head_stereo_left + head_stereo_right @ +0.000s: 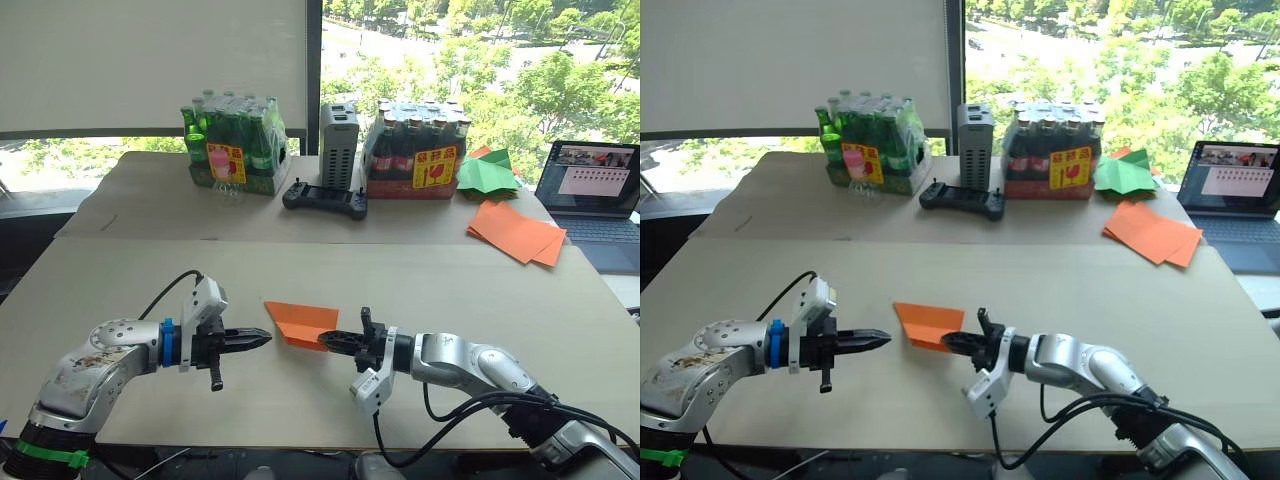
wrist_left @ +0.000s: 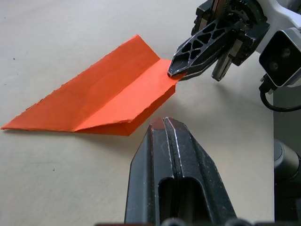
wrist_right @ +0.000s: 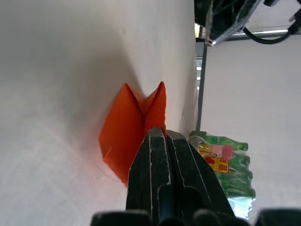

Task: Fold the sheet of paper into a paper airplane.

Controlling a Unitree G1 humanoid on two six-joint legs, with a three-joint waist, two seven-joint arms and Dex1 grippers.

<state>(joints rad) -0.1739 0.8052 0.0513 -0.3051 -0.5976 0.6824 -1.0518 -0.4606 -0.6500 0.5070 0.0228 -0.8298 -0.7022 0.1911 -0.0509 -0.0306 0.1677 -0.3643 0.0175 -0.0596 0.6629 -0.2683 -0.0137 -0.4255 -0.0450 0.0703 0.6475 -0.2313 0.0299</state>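
Paper point(image 1: 303, 322): folded orange wedge, creased, one edge ragged, held tilted over the near table point(image 1: 450, 290), front centre. Corner nearest the right gripper point(image 1: 334, 342) hidden under its black fingertips; fingers clenched on that corner, lifting it slightly. Left gripper point(image 1: 262, 337) just beside the paper's other side, apart from it, fingers pressed together on nothing. Behind the paper, well apart: bare matte tabletop, then the far table with green bottles point(image 1: 232, 148), dark bottles point(image 1: 416, 147), controller point(image 1: 325, 198), grey box point(image 1: 339, 144). Green paper point(image 1: 487, 171) and orange pile point(image 1: 516, 231) far off towards the laptop point(image 1: 592, 190).
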